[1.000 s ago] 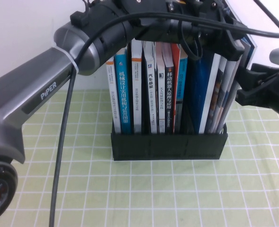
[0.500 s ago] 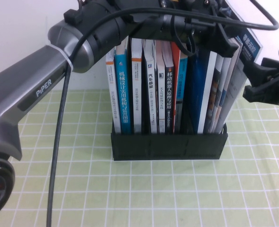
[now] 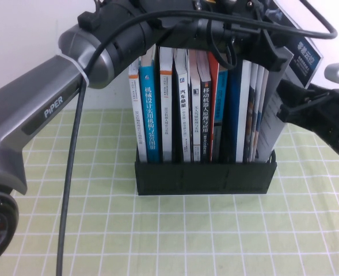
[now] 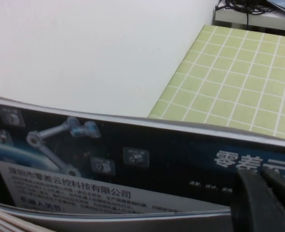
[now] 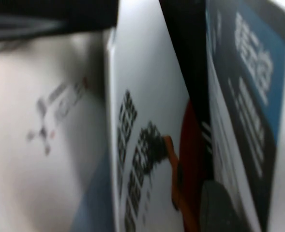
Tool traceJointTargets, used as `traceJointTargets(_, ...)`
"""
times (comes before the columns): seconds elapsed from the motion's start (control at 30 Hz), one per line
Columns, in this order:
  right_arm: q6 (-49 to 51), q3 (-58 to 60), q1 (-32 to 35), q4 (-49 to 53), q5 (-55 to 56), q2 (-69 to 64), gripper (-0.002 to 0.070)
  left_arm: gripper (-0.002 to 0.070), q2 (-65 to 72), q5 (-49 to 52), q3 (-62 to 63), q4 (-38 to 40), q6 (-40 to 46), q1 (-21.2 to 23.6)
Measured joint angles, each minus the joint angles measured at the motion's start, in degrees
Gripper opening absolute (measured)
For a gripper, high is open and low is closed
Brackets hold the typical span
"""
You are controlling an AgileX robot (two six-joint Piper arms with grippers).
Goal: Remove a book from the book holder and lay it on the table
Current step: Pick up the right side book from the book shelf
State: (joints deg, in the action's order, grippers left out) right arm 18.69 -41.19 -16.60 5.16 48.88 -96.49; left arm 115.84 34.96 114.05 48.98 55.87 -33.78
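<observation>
My left jaws [image 3: 261, 40] are up at 1 o'clock in the high view, over the tops of the standing volumes, with my left arm reaching across from 9 o'clock. They sit right against the top edge of the rightmost magazines, but I cannot tell whether they are spread or closed on anything.

My right jaws [image 3: 285, 106] are at 3 o'clock, just beside the right end of the book holder [image 3: 206, 178]. They are spread wide and grip nothing that I can see. Their tips are close against the outer edge of the book [image 3: 271, 123].

The book is still in the holder, in the last slot at its 3 o'clock end. Its foot is behind the low front wall and its top tilts outward toward 2 o'clock. Other thin magazines stand just beside it. The narrow paperbacks [image 3: 181, 115] fill the holder from 9 o'clock to the middle, upright. The holder stands on the green gridded worktop [image 3: 175, 236], near the centre.
</observation>
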Motion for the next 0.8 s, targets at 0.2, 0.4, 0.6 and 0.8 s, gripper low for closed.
traceJointTargets(0.2, 4.3, -1.2, 0.0, 0.0, 8.8, -3.0, 0.0223, -0.0003, 0.0, 0.0, 0.0, -0.3, -0.2, 0.0)
traceJointTargets(0.4, 8.0, -1.2, 0.0, 0.2, 10.1, -3.5, 0.0039, -0.0003, 0.0, 0.1, 0.0, -0.3, -0.4, 0.0)
traceJointTargets(0.6, 11.1, -1.2, 0.3, 1.7, 10.7, -3.5, 0.0027, -0.0003, -0.7, 1.2, 0.0, -3.1, -1.7, 0.0)
traceJointTargets(0.8, 10.6, -1.1, 0.3, 2.0, 9.2, 2.8, 0.0026, -0.0003, -4.8, 4.4, -0.1, -7.2, -2.4, 0.2)
